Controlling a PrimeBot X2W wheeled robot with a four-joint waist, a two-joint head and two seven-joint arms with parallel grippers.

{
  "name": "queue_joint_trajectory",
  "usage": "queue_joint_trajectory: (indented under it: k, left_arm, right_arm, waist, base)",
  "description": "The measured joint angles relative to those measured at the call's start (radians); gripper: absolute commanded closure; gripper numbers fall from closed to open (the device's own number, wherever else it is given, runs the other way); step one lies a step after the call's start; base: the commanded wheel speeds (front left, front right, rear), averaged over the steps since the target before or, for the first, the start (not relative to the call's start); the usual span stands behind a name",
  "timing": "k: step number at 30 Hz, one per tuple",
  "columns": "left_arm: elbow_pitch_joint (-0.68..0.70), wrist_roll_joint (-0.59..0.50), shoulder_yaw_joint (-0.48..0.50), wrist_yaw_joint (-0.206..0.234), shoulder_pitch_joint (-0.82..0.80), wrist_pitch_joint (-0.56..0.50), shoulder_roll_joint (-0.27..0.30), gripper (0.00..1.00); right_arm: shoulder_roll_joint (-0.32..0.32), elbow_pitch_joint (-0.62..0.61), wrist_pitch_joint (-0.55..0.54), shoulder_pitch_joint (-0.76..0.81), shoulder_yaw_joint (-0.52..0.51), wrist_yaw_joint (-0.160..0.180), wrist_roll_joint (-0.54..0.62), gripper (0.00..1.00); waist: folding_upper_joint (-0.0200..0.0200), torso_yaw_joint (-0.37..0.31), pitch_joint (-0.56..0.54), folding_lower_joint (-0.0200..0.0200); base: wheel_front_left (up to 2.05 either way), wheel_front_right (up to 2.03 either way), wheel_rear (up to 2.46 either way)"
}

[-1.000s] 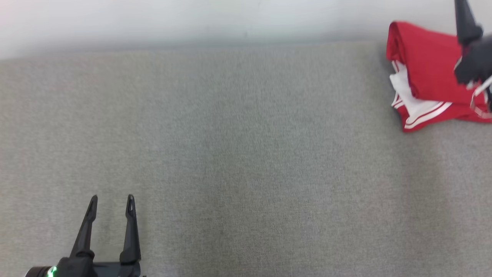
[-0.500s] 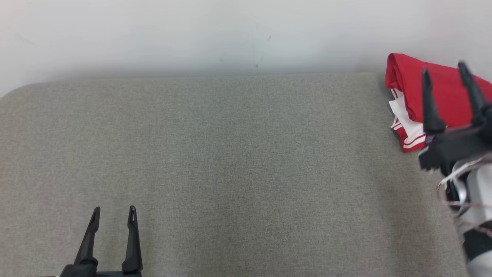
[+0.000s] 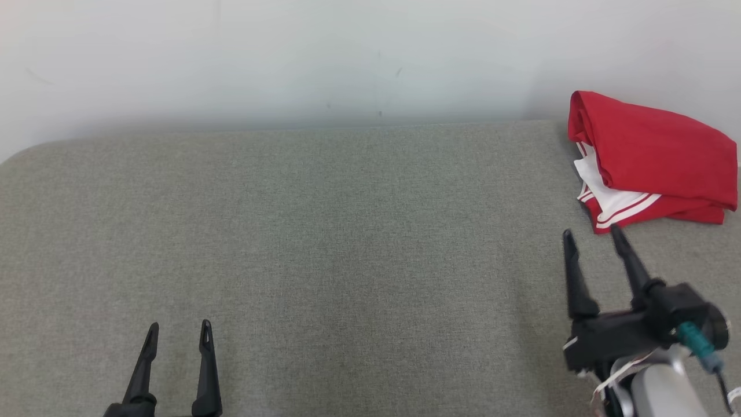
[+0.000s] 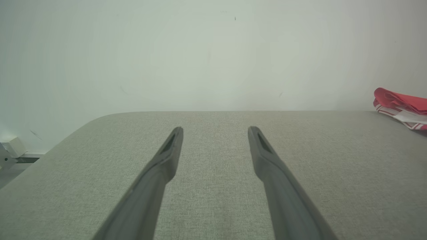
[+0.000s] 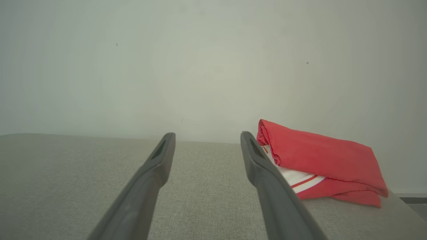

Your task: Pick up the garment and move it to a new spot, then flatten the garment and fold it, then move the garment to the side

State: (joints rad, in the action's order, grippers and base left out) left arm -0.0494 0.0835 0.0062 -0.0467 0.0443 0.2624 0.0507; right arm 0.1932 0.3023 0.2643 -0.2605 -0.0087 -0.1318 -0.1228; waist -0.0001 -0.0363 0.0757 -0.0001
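The garment (image 3: 654, 162) is red with white panels and stripes, folded into a compact bundle at the far right of the grey padded table (image 3: 347, 243), close to the wall. It also lies at the right edge of the left wrist view as the garment (image 4: 402, 106), and right of my fingers in the right wrist view as the garment (image 5: 320, 163). My right gripper (image 3: 590, 236) stands open just in front of the bundle, apart from it, holding nothing. My left gripper (image 3: 178, 327) is open and empty at the lower left.
A pale wall (image 3: 347, 58) runs behind the table's far edge. The table's rounded far-left corner (image 4: 100, 118) shows, with a small pale box (image 4: 11, 146) on the floor beyond it.
My right gripper has drawn back toward me off the garment, which stays folded at the far right. The head camera has tilted, showing more wall. The left gripper has kept still.
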Motion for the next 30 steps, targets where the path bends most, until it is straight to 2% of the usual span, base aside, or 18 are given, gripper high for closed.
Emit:
queue_joint_trajectory:
  k: [4, 13, 22, 30]
  left_arm:
    - [-0.019, 0.006, 0.001, 0.002, -0.003, 0.000, 0.000, 0.00]
    - [-0.067, 0.010, -0.021, 0.015, 0.001, 0.000, 0.000, 0.00]
    - [-0.083, 0.016, -0.045, 0.019, 0.012, 0.000, 0.000, 0.00]
    - [-0.090, 0.016, -0.046, 0.021, 0.017, 0.000, 0.000, 0.00]
  right_arm:
    - [-0.046, -0.037, 0.000, 0.065, 0.013, 0.000, 0.024, 0.00]
    - [-0.109, -0.127, 0.000, 0.223, -0.038, 0.000, 0.054, 0.00]
    - [-0.136, -0.124, 0.000, 0.300, -0.012, 0.000, 0.054, 0.00]
    - [-0.141, -0.118, 0.000, 0.307, 0.003, 0.000, 0.044, 0.00]
  waist:
    - [0.0001, 0.004, -0.005, 0.0000]
    - [0.0000, 0.010, -0.043, -0.0001]
    - [0.0001, 0.014, -0.055, 0.0000]
    - [0.0001, 0.011, -0.059, 0.0001]
  base:
    - [0.00, 0.00, 0.00]
    - [0.00, 0.00, 0.00]
    - [0.00, 0.00, 0.00]
    - [0.00, 0.00, 0.00]
